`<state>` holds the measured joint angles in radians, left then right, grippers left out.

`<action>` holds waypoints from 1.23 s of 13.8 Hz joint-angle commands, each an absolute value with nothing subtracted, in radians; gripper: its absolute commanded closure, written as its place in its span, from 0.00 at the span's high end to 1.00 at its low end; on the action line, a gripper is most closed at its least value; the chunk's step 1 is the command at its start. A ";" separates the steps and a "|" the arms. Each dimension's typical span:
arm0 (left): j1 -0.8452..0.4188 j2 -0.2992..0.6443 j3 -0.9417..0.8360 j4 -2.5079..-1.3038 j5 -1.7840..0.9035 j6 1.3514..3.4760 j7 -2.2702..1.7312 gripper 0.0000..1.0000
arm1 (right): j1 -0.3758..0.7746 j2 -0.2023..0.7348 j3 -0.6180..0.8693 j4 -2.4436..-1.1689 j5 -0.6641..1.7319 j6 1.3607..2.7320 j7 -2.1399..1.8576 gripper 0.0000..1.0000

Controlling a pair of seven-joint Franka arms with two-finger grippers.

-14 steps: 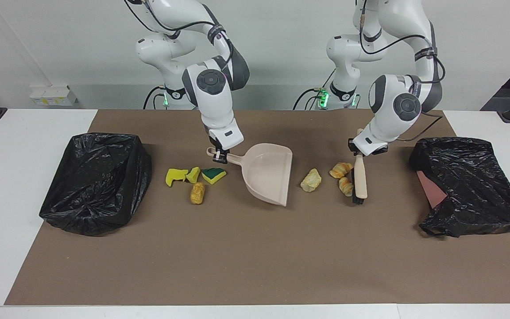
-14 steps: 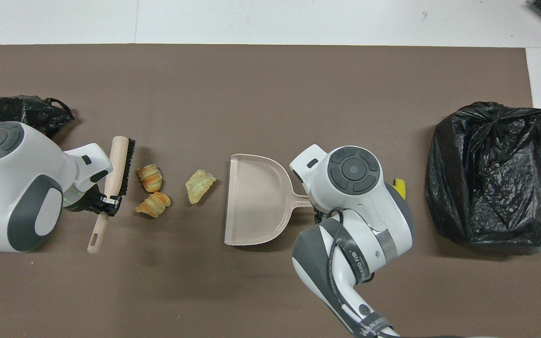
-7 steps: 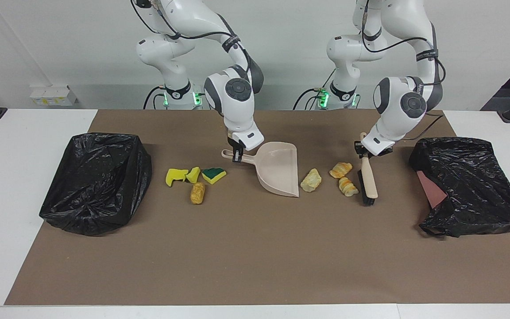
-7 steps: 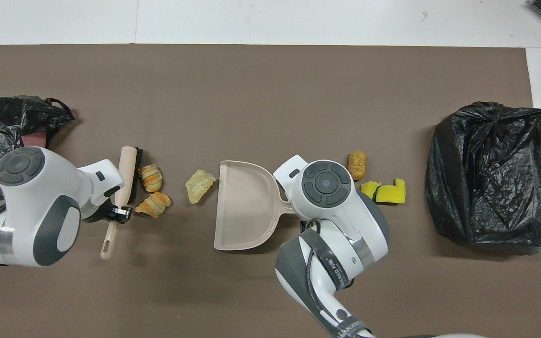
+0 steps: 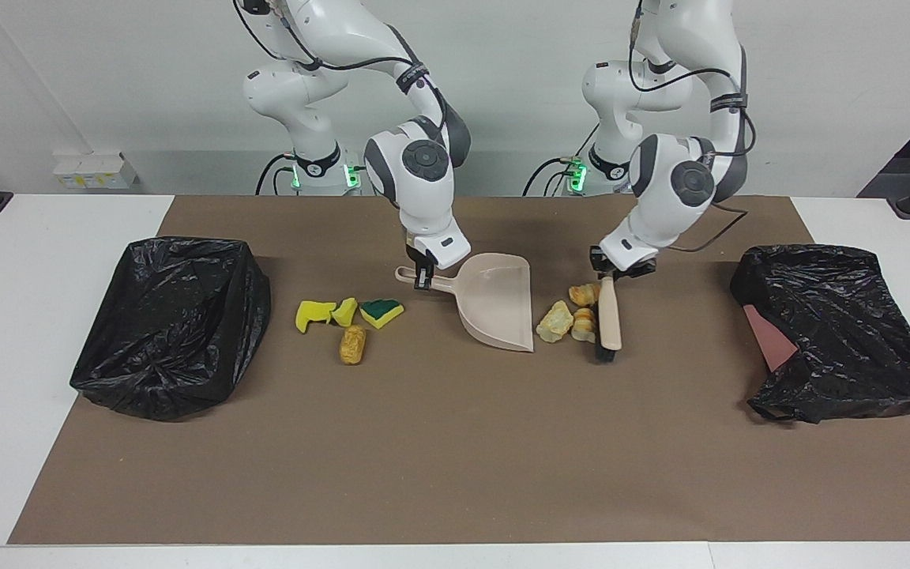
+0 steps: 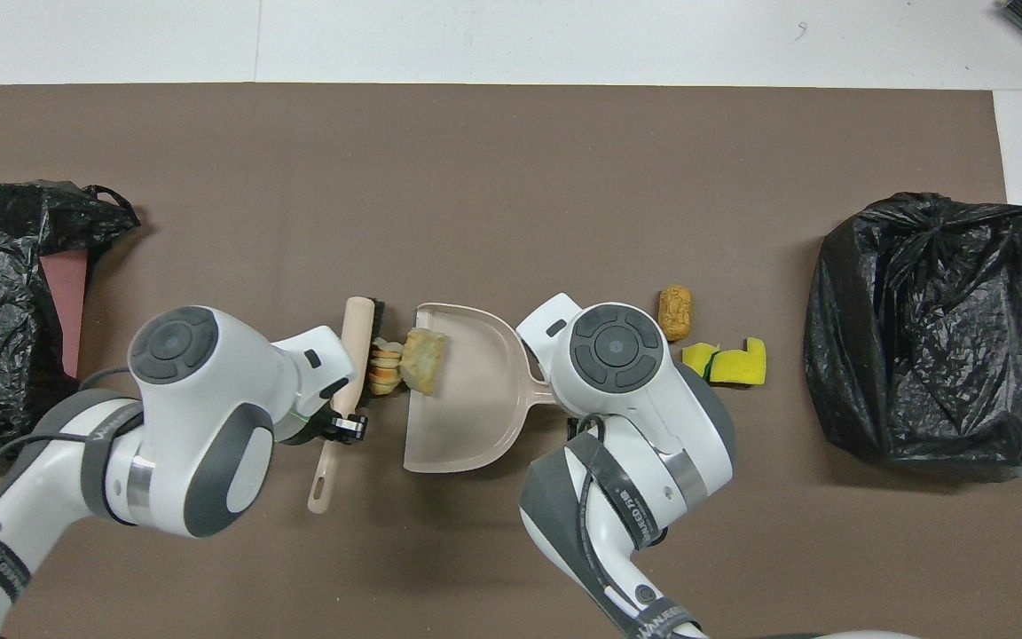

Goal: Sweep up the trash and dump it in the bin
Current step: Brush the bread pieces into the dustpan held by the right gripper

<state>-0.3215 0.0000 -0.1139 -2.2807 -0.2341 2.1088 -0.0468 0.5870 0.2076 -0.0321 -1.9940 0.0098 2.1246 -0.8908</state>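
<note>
Your black bin [image 5: 171, 324] sits at the right arm's end | dustpan [image 5: 498, 304] mid-surface – right gripper [image 5: 422, 278] fingers clamped on its handle | brush [image 5: 608, 316] – left gripper [image 5: 611, 273] fingers clamped on it | trash [image 5: 556, 322] pressed between bristles and dustpan mouth; four lumps beside the dustpan handle.

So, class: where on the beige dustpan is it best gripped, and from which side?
Grip the dustpan by its thin handle, coming straight down from above. The handle lies flat and sticks out toward the right arm's end, narrow enough for a two-finger gripper, clear of the wide scoop. The right gripper holds it exactly so.
</note>
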 commanded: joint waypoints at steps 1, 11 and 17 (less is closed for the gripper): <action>-0.428 -0.023 -0.101 -2.255 -0.284 2.103 -0.168 0.00 | 0.584 0.199 -0.029 -2.011 -0.011 2.145 -0.844 0.00; -0.278 -0.109 -0.084 -2.195 -0.164 1.861 -0.371 0.00 | 0.584 0.199 -0.029 -2.014 -0.011 2.143 -0.839 0.00; -0.201 -0.216 -0.087 -2.428 -0.129 1.926 -0.339 0.00 | 0.583 0.199 -0.029 -2.014 -0.011 2.140 -0.839 0.00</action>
